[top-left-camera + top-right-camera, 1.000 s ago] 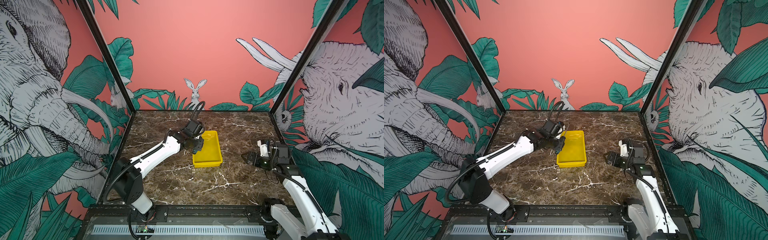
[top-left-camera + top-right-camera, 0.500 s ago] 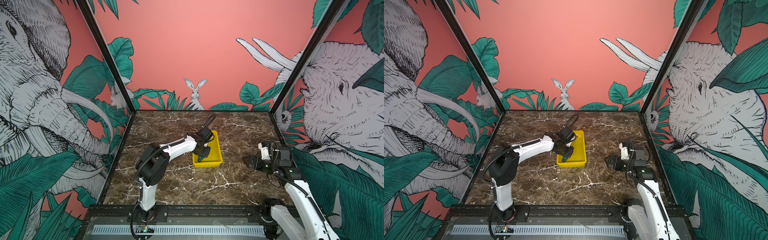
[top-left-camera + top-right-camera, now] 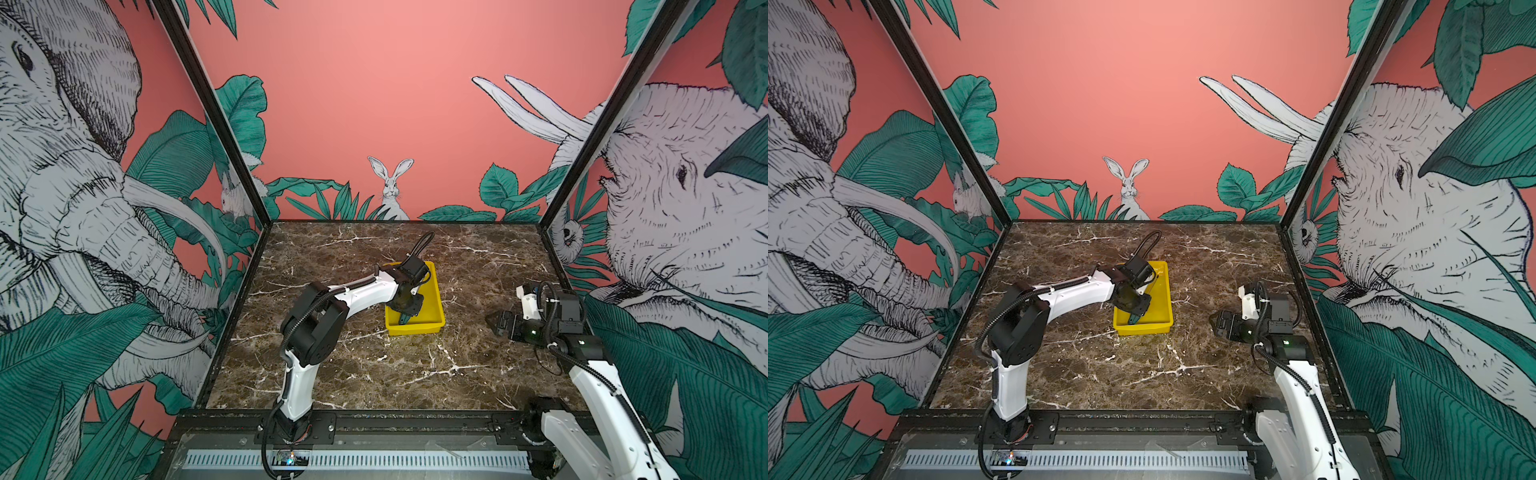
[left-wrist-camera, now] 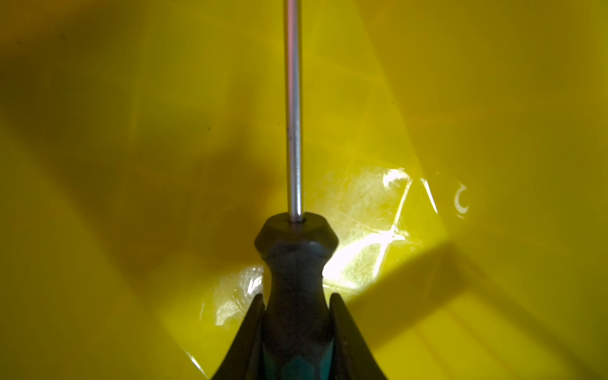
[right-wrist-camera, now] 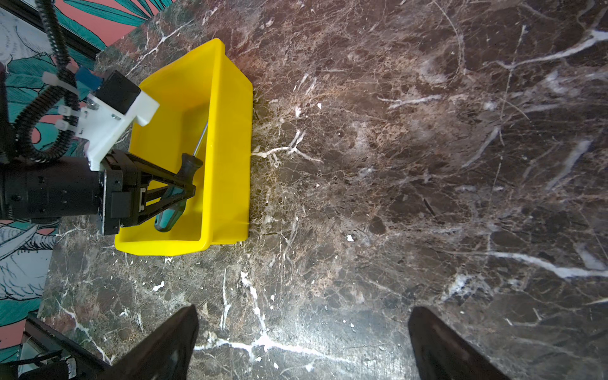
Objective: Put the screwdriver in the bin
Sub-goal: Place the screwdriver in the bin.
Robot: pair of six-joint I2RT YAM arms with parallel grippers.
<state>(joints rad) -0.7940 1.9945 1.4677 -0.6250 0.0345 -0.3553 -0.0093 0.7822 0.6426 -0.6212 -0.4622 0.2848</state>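
The bright yellow bin (image 3: pixel 436 297) (image 3: pixel 1144 329) stands mid-table. My left gripper (image 3: pixel 405 313) (image 3: pixel 1133 311) reaches down inside its near end and is shut on the screwdriver (image 3: pixel 404 319) (image 3: pixel 1134 318). The left wrist view shows both fingers clamping the dark handle (image 4: pixel 296 250), with the metal shaft (image 4: pixel 293 98) running out over the glossy yellow bottom (image 4: pixel 131 164). In the right wrist view the screwdriver (image 5: pixel 189 166) lies along the bin (image 5: pixel 227 148), below rim height, between the left gripper's (image 5: pixel 186 186) fingers. My right gripper (image 3: pixel 496 324) (image 5: pixel 304 311) is open over bare marble to the bin's right.
The dark marble table (image 3: pixel 374 374) is fenced by black frame posts and printed walls on three sides. A black rail (image 3: pixel 395 422) carrying both arm bases runs along the front edge. The left arm's elbow (image 3: pixel 316 324) sits left of the bin.
My left arm has swung right and come down, bringing the screwdriver from the bin's left rim into its near end. The right arm has barely shifted.
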